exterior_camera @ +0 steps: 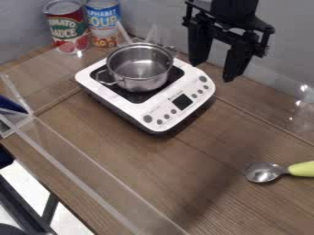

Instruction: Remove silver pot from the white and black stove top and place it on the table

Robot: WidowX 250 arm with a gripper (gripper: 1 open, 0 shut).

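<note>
The silver pot (136, 67) stands upright on the black surface of the white stove top (146, 92), which lies on the brown table (160, 174). The pot looks empty, with a short handle toward the left. My black gripper (216, 57) hangs pointing down just right of the pot, above the stove's far right corner. Its fingers (233, 61) are spread apart with nothing between them, and they do not touch the pot.
Two labelled food cans (86, 26) stand at the back left behind the stove. A spoon with a yellow-green handle (280, 171) lies at the right. Clear plastic barriers (50, 115) line the table's left and front edges.
</note>
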